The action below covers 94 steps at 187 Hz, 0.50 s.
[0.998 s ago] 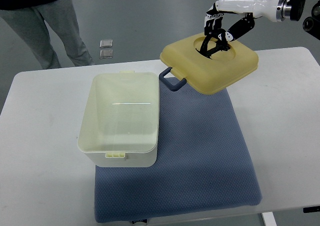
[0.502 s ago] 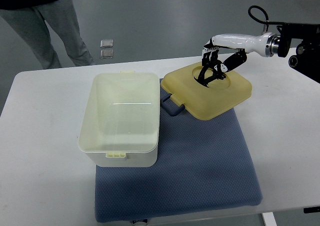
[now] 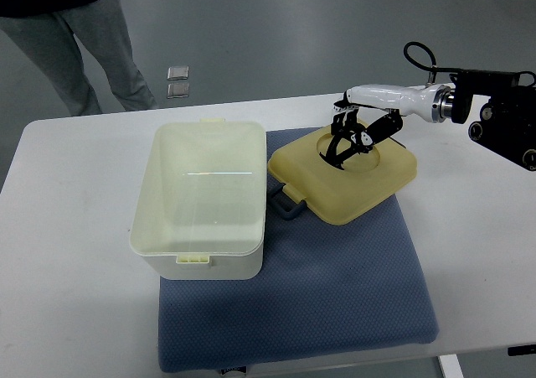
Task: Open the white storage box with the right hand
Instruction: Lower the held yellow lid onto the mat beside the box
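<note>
Top view: white storage box [image 3: 203,195] sits open at centre-left, partly on the blue mat [image 3: 335,294]. Lid [image 3: 343,171] is being lowered right of it towards the mat. Right hand [image 3: 350,132], fingers curled in the lid's recess; release remains.

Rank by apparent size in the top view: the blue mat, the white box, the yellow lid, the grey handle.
1. blue mat
2. white box
3. yellow lid
4. grey handle, partly hidden beneath the lid
</note>
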Tool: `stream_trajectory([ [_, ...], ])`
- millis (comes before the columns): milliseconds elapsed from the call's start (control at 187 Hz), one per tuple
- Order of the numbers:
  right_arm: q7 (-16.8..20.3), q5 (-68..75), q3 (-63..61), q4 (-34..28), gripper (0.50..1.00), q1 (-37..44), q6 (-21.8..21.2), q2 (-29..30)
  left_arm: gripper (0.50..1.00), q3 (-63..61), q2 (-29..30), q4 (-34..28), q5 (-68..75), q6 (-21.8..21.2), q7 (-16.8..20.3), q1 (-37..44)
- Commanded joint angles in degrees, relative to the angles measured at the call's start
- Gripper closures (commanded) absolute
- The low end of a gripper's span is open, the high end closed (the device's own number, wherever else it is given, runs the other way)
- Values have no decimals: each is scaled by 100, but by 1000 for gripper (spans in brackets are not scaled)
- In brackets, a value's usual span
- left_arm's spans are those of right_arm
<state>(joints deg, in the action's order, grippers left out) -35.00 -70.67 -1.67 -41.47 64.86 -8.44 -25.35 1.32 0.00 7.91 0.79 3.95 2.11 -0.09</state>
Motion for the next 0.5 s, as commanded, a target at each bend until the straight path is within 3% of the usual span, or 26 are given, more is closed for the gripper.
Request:
stream_trajectory([
  [0, 0, 0, 0, -1, 1000, -96, 9, 4, 500, 0, 0, 0, 0, 0, -1, 0],
  [454, 0, 0, 0, -19, 1000, -210, -8, 171, 500, 0, 0, 0, 0, 0, -1, 0],
  [497, 0, 0, 0, -19, 975, -210, -26, 171, 500, 0, 0, 0, 0, 0, -1, 0],
])
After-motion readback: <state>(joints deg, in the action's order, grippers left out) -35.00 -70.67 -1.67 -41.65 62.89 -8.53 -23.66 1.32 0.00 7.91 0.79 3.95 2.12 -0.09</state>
